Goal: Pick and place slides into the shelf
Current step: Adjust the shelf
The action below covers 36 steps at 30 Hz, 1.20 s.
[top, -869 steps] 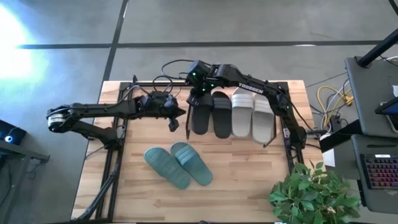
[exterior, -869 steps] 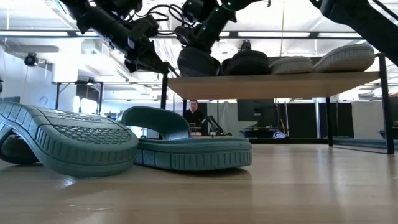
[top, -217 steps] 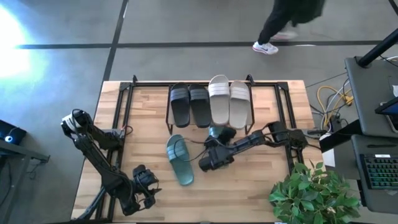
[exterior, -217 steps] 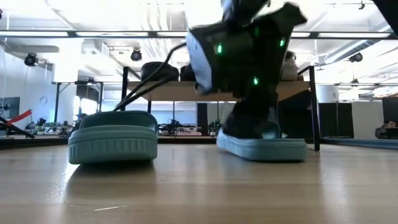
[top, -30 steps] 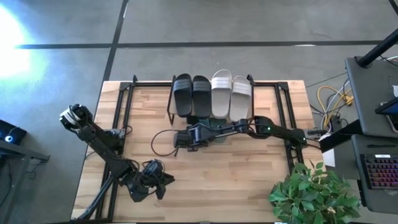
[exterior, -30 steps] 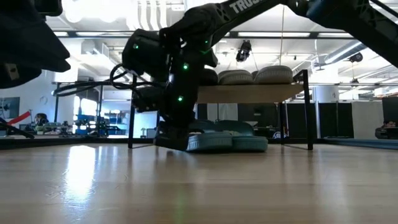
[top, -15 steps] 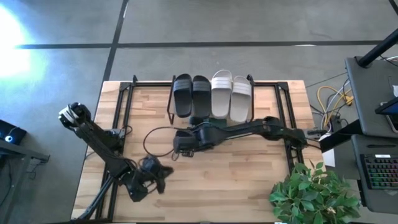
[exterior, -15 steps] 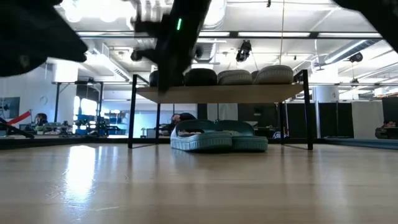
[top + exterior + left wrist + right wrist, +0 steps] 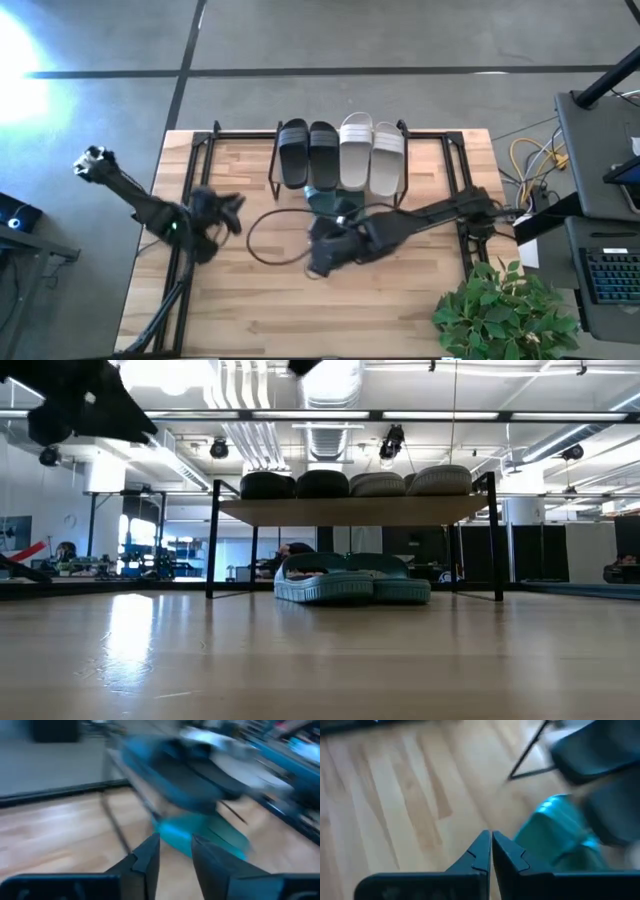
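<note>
The shelf (image 9: 360,510) stands at the table's far middle. The black pair (image 9: 307,150) and the white pair (image 9: 372,150) lie side by side on its board. The teal pair (image 9: 345,585) rests sole-down on the table under the board, and only one end (image 9: 322,200) peeks out from above. My right gripper (image 9: 318,265) hovers shut over the table, near of the shelf; its wrist view shows a teal slide (image 9: 555,830) ahead. My left gripper (image 9: 232,205) hangs left of the shelf, open by a narrow gap (image 9: 175,845), facing the shelf.
A dark cable loop (image 9: 265,240) trails over the table between the two grippers. Black table frame rails (image 9: 200,160) run along the left and right sides. A potted plant (image 9: 500,310) sits at the near right corner. Bare wood (image 9: 330,320) fills the near half.
My right gripper has drawn back from the shelf's front toward the near edge and risen out of the low view. My left gripper has swung from the near left part of the table toward the far edge, up beside the shelf. The teal pair has moved under the shelf's board; the other slides have stayed on it.
</note>
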Tool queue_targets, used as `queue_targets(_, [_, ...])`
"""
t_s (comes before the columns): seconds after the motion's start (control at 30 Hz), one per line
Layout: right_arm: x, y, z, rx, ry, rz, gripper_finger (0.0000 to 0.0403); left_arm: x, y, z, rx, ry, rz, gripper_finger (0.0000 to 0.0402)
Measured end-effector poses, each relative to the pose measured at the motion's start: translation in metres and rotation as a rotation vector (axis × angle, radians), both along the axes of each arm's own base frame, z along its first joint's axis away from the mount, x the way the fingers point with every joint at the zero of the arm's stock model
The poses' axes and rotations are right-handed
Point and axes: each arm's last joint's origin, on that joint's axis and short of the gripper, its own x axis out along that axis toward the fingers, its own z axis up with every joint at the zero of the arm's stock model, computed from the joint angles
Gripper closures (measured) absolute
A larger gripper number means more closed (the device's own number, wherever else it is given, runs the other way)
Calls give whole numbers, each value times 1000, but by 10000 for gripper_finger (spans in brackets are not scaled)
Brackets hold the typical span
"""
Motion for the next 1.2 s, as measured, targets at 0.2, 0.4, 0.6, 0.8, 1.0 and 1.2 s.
queue_targets(0.2, [-32,-8,21,-11,-9,-183,394,-7,39,-13,-91,7,127,280])
queue_targets(0.4, [-43,-15,31,-44,-27,-247,394,16,66,-42,-159,-154,79,319])
queue_targets(0.6, [-43,-16,29,-57,-6,-251,394,19,103,-64,-248,-243,163,394])
queue_targets(0.8, [-46,-20,26,-90,26,-273,394,31,130,-72,-305,-257,53,400])
queue_targets(1.0, [-48,-28,24,-116,75,-292,394,53,139,-89,-375,-189,-68,400])
queue_targets(1.2, [-61,-32,19,-102,220,-318,394,64,132,-102,-448,-131,-209,400])
